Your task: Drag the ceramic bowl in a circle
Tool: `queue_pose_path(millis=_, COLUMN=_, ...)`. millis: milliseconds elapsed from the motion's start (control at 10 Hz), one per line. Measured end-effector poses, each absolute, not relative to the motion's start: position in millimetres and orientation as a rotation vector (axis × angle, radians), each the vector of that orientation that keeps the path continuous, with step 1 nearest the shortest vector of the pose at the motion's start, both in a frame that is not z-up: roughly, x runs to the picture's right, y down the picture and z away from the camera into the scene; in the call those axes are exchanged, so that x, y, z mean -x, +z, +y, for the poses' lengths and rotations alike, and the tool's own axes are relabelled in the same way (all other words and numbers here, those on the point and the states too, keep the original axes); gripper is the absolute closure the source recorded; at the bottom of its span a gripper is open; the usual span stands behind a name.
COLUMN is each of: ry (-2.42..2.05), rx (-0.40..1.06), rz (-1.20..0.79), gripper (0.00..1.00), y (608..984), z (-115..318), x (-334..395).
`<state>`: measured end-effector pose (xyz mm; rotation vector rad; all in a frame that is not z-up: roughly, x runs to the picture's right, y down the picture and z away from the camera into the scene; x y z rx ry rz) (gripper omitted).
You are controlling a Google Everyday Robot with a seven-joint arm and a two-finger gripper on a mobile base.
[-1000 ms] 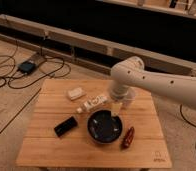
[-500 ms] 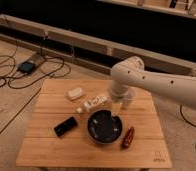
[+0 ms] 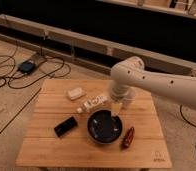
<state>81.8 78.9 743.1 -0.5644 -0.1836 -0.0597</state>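
Observation:
The ceramic bowl (image 3: pixel 105 128) is large, round, black and glossy with a dark bluish inside. It sits on the wooden table (image 3: pixel 46 150) right of the middle, toward the front. My white arm comes in from the right and bends down over the bowl. The gripper (image 3: pixel 113 117) hangs over the bowl's far rim. I cannot tell whether it touches the rim.
A small flat black box (image 3: pixel 65 126) lies left of the bowl. A white bottle (image 3: pixel 93 103) lies on its side behind the bowl, and a white block (image 3: pixel 75 93) sits farther back left. A red-brown object (image 3: pixel 128 137) lies right of the bowl. Cables (image 3: pixel 21 75) lie on the floor at left.

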Motion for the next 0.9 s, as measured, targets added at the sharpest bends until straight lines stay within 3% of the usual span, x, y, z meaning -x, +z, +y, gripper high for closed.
queue_pose_path(millis=900, ry=-0.060, rx=0.563, rz=-0.183, gripper=0.20, y=743.6, z=79.7, x=-81.7)
